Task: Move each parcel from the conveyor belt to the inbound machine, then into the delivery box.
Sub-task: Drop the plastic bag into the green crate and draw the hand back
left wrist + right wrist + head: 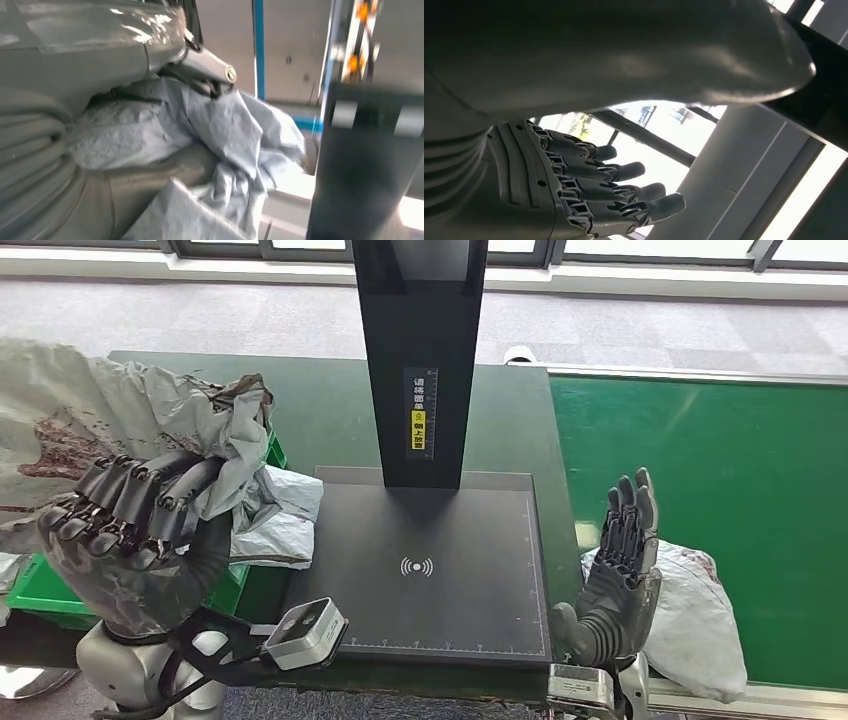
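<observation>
This looks like a parcel-sorting station in a logistics hall or a test floor for one. A green conveyor belt with a metal edge runs beside a dark work table, where a flat black scanning pad with a wireless symbol stands under a black post bearing a small yellow-marked label. Grey plastic mail bags lie on the belt and in a green crate, and grey carpet with a row of large windows lies behind.
</observation>
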Motion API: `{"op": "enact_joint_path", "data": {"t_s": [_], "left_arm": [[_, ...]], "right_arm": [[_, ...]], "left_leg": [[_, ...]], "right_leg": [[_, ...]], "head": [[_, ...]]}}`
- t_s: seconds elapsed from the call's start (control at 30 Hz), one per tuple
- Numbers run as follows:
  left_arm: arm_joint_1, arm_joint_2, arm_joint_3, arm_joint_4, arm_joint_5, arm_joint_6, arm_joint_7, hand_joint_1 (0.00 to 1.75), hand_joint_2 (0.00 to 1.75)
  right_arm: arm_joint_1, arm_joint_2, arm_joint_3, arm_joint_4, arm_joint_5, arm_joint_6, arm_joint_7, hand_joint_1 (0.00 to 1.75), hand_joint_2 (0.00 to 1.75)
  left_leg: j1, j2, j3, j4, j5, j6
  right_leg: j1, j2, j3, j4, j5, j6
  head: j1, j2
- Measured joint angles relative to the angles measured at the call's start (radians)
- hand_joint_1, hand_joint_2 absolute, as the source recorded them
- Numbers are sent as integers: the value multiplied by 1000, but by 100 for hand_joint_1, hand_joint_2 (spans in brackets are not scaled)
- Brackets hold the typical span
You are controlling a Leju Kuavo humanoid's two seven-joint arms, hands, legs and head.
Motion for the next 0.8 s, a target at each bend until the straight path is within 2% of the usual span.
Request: {"op": "enact_joint_path", "data": {"t_s": [0.27, 0.33, 0.4, 0.53, 0.8], "left_arm": [[-14, -1, 48, 104, 0, 1, -2, 175, 175], [-20, 1, 65, 145, 0, 1, 3, 175, 175], [-31, 9, 77, 206, 0, 1, 45, 175, 175], [-77, 28, 79, 369, 0, 1, 164, 175, 175], [-177, 47, 121, 642, 20, 2, 175, 175, 175]], "right_arm": [[13, 0, -1, 0, 19, 6, -1, 0, 0], [17, 0, -2, -1, 31, 19, -3, 0, 87], [22, 0, -4, -2, 34, 30, -4, 0, 175], [33, 4, -20, -3, 23, 36, -15, 0, 175], [46, 6, -43, -3, 18, 39, -28, 0, 175]], "left_leg": [[0, 1, 0, 0, 0, 0], [0, 1, 0, 0, 0, 0], [0, 1, 0, 0, 0, 0], [0, 1, 0, 0, 0, 0], [0, 0, -1, 0, 1, 0]], "right_leg": [[0, 1, 0, 0, 0, 0], [0, 1, -1, 0, 0, 0], [0, 1, -1, 0, 0, 0], [0, 1, 0, 0, 1, 0], [0, 1, -1, 0, 1, 0]], "head": [[0, 0], [0, 0], [0, 0], [0, 0], [0, 0]]}}
